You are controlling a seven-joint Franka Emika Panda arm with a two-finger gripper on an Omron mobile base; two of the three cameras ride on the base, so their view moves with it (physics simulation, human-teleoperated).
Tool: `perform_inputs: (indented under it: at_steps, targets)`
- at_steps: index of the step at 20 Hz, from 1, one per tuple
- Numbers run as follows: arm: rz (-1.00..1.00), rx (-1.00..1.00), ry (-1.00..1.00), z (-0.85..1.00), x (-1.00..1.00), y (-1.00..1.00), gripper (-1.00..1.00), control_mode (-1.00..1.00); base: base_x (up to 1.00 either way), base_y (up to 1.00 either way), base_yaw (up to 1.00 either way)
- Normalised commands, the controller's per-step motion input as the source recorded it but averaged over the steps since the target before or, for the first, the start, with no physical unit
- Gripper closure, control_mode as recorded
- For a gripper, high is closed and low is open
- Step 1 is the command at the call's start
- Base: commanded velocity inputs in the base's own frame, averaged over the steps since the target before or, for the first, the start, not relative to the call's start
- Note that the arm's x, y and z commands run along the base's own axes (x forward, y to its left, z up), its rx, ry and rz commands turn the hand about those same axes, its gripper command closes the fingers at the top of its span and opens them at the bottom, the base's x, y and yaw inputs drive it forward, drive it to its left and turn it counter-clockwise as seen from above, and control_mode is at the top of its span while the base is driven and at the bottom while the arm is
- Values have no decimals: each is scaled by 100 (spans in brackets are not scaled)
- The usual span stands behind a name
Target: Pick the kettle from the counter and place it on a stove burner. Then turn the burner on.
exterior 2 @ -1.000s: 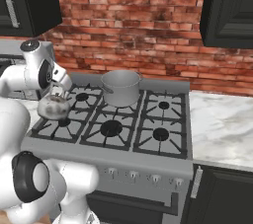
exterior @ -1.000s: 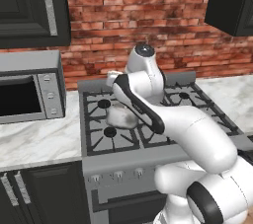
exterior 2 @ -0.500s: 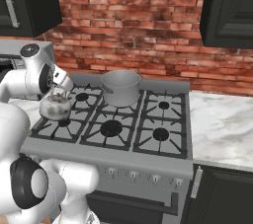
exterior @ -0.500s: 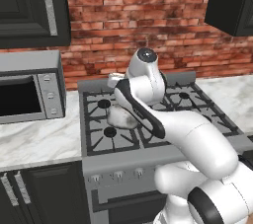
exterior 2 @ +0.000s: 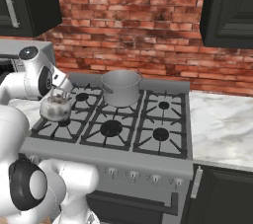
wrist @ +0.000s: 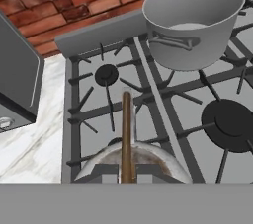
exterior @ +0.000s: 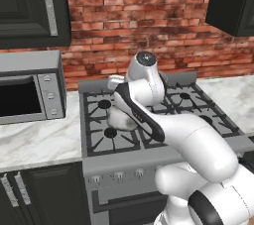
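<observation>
The kettle (exterior 2: pixel 56 108) sits low over the front-left burner (exterior: pixel 110 133) of the stove (exterior 2: pixel 148 156), nearest the robot. Half a second ago it hung a little higher, so it has come down and looks almost set on the grate. The end effector (exterior 2: pixel 54 89) is still clamped shut on the kettle's thin handle (wrist: pixel 126 136). Next it should let go, then turn the knob. Farther back on the stove stands the big grey pot (wrist: pixel 192 20).

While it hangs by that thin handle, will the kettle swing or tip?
Probably a little: the kettle is squat and round under a thin upright handle, so it may sway. Its smooth metal looks slippery, though rigid. Set on the stove burner grate, its wide base should sit steady.
</observation>
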Motion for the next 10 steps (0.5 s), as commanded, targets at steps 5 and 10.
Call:
perform_inputs:
  at_steps: [5,10]
  targets:
    - [-2,0,0,-11,0,21,100,-100,0,0,0]
    - [0,0,0,-28,0,9,100,-100,0,0,0]
